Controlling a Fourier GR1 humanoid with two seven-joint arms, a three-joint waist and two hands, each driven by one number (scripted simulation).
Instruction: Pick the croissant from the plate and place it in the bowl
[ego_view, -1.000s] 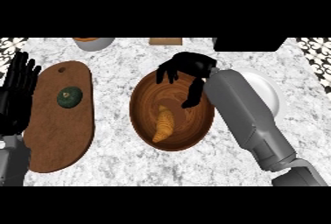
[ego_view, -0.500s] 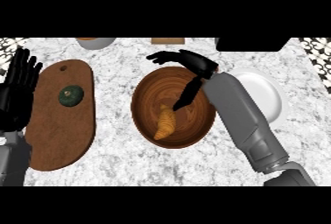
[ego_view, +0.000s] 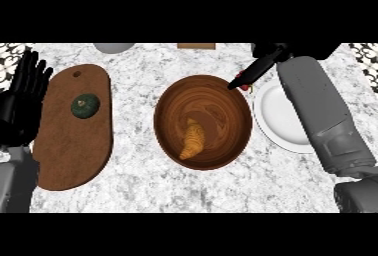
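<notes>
Lying low in the wooden bowl (ego_view: 203, 122), the croissant (ego_view: 193, 141) is where I want it, and the white plate (ego_view: 284, 120) beside the bowl is bare. My right hand (ego_view: 267, 59) hangs above the bowl's far rim, fingers relaxed and holding nothing. Swinging that forearm carelessly could knock bowl or plate. My left hand (ego_view: 23, 97) rests open at the left edge
</notes>
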